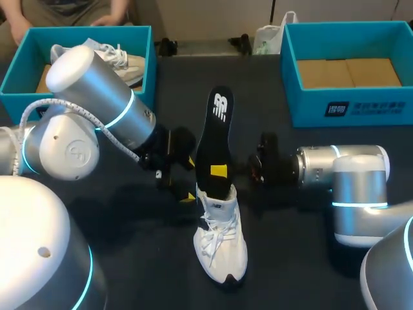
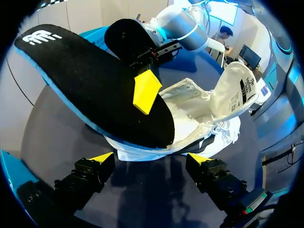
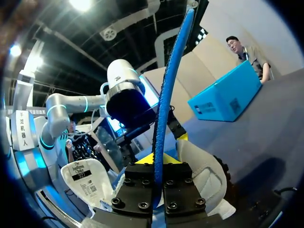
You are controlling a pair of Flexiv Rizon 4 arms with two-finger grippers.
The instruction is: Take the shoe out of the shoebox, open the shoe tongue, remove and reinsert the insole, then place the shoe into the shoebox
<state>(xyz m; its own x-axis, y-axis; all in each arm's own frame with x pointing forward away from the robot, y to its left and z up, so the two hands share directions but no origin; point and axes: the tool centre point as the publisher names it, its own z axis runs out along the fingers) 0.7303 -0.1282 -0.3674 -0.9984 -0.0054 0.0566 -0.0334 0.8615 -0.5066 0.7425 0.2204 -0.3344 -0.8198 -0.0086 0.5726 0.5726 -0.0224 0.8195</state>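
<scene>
So, nearest the camera, low in the middle of the frame, one white shoe (image 1: 221, 248) sits on the dark table (image 1: 310, 258), toe pointing at the bottom edge. Its tongue (image 2: 237, 90) is folded open. The black insole (image 1: 216, 139) sticks up out of the shoe's heel end, with its blue-edged top toward the upper middle of the frame.

The right claw (image 1: 219, 171) is clamped on that insole just above the shoe's collar. One yellow fingertip (image 2: 146, 90) lies flat on the black face, and in the right wrist view the insole (image 3: 164, 114) runs edge-on straight up between its own fingers. The right arm (image 1: 342, 174) comes in level from the right edge.

The left claw (image 1: 190, 179) is wide open and holding nothing. It sits just left of the shoe's heel, and from its own wrist view the shoe is just ahead of the gap between its yellow tips. The left arm (image 1: 97, 103) slants down from the upper left.

Farther back are two blue shoeboxes. The left box (image 1: 145, 71), upper left, has a second shoe (image 1: 126, 61) in it. The right box (image 1: 348, 106), upper right, shows only its brown floor. So that's two shoes, two boxes and one insole.
</scene>
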